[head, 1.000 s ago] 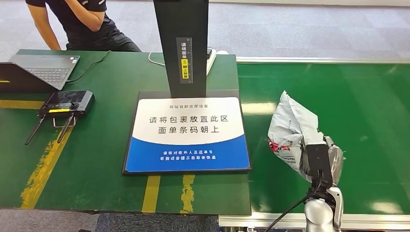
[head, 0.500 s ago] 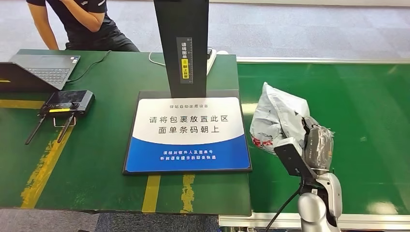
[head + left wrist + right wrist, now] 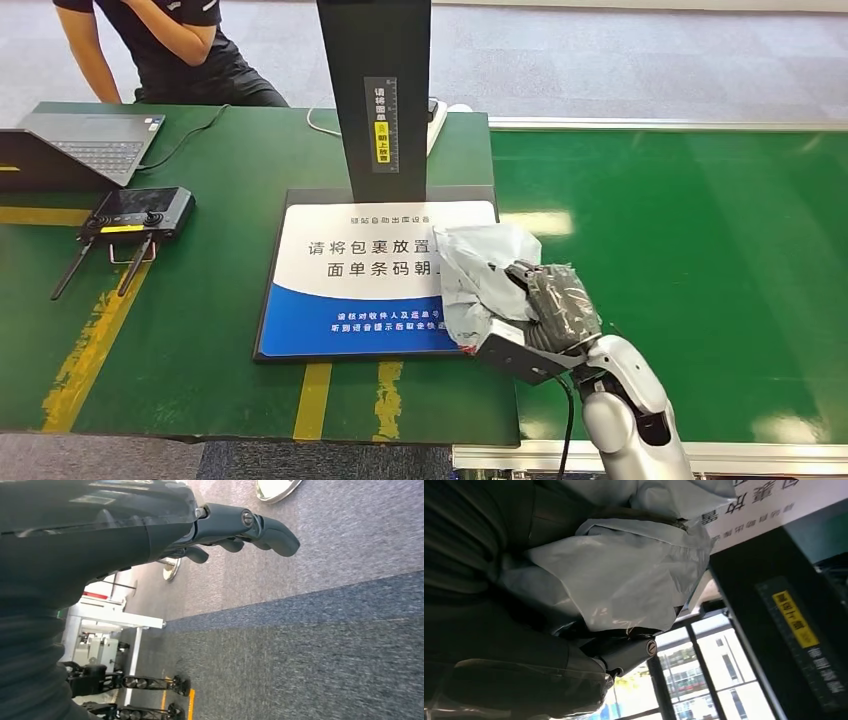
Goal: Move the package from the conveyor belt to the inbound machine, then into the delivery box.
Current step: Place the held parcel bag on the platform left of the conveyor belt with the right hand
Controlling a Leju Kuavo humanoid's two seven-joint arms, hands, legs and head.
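We are looking over a wide green conveyor belt (image 3: 700,260) running along the right, and beside it a green worktop (image 3: 200,330) marked with worn yellow stripes. On the worktop the inbound machine is standing: a tall black post (image 3: 377,90) with a yellow label, rising from a flat black-framed plate (image 3: 350,300) printed white and blue with Chinese text. A person in a dark shirt (image 3: 160,45) is sitting behind the far corner of the worktop, near an open grey laptop (image 3: 80,145) and a black handheld controller with two antennas (image 3: 135,215). We are seeing the crumpled grey plastic mailer package (image 3: 480,275) lying over the right part of the plate, covering the end of the printed text and reaching the plate's right edge. Our right hand (image 3: 550,305), coming in on its silver arm, is gripping the package from the belt side, dark fingers wrapped in clear film and closed into the plastic; the right wrist view is showing the bag (image 3: 624,575) bunched against the palm. Our left hand (image 3: 240,527) is hanging over grey carpet, fingers loosely curved and apart, holding nothing.
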